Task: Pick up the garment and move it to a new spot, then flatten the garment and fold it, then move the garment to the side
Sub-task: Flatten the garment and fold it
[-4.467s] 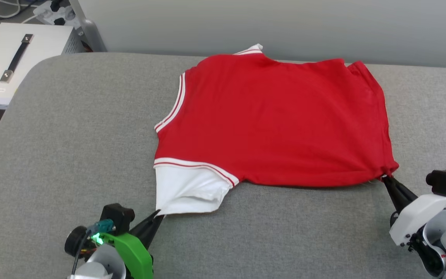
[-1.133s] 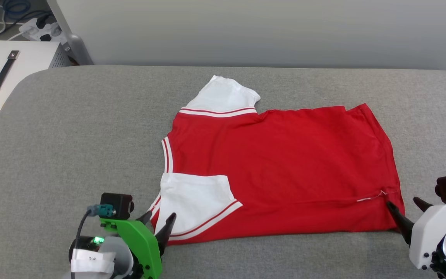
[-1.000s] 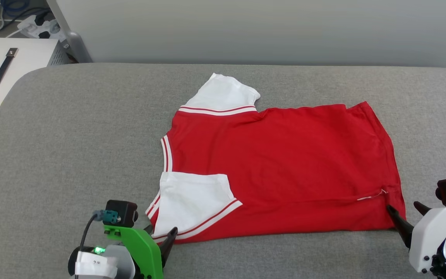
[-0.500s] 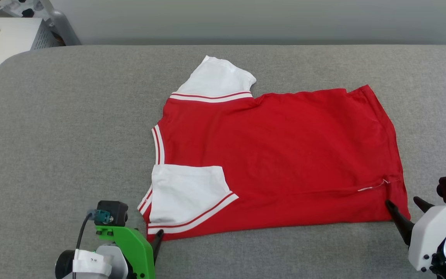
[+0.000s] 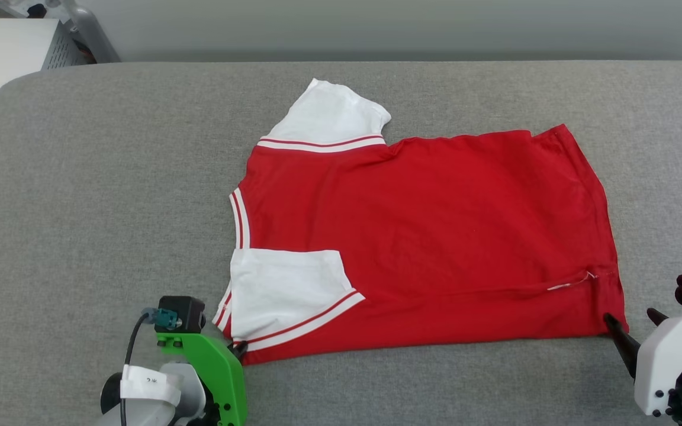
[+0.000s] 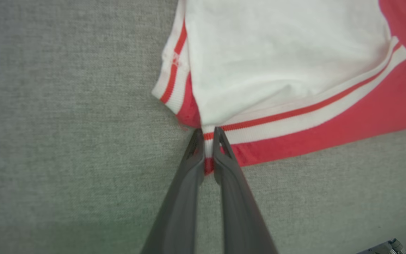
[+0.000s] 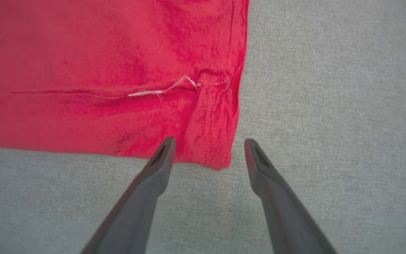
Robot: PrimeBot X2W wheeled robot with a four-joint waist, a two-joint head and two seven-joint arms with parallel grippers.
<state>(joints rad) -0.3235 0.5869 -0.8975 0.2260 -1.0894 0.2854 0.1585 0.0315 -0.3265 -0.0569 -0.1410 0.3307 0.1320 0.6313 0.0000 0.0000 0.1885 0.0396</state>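
Folding, apparently: left gripper [image 6: 205,134] pinches the garment [image 5: 424,236]; your right gripper [image 7: 210,143], spread astride its hem corner, should close next.

Garment [image 5: 436,236]: a red jersey T-shirt spread flat on the grey tabletop [image 5: 110,177], plain red face upward, with the neckline trim [image 5: 239,219] toward the tabletop's left edge and the hem [image 5: 604,225] toward its right edge, lying apart from the far edge. The far white sleeve [image 5: 332,115] extends outward toward the far edge, while the near white sleeve [image 5: 285,287], edged in red-white stripes, is folded inward onto the red body. The striped trim at the near-left corner is pinched between the closed fingers of the left end effector [image 6: 206,133].
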